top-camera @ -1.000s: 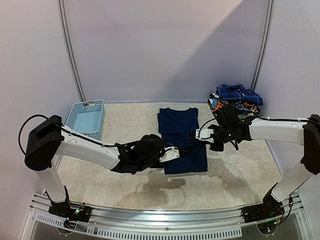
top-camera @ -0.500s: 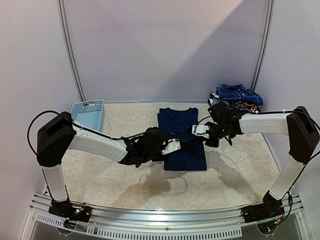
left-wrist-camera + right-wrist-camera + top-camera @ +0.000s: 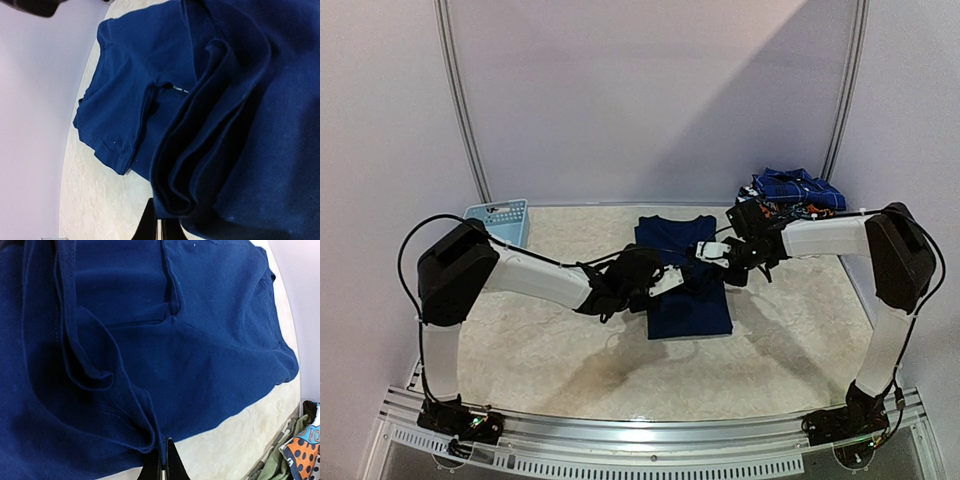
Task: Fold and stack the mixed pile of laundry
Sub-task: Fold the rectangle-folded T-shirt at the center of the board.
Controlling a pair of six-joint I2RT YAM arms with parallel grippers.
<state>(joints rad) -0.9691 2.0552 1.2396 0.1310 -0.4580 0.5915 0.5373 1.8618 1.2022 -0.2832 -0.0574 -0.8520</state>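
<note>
A navy T-shirt [image 3: 672, 238] lies flat in the middle of the table, collar toward the back wall. My left gripper [image 3: 670, 281] is over its left side and my right gripper [image 3: 710, 252] over its right side. In the left wrist view the left gripper [image 3: 161, 228] is shut on a bunched fold of the navy T-shirt [image 3: 130, 90]. The right wrist view shows the right gripper [image 3: 164, 466] shut on a doubled hem of the navy T-shirt [image 3: 215, 330]. The rest of the laundry pile [image 3: 788, 211] sits at the back right, topped by a blue plaid shirt [image 3: 798, 187].
A light-blue slotted basket [image 3: 498, 219] stands at the back left, partly behind the left arm. An orange patterned garment [image 3: 305, 445] of the pile shows at the right wrist view's lower right corner. Curved rails and pale walls close off the back.
Both grippers have moved toward the back of the table and closer together, carrying the shirt's near edge with them. The shirt's near part now lies folded and shorter.
</note>
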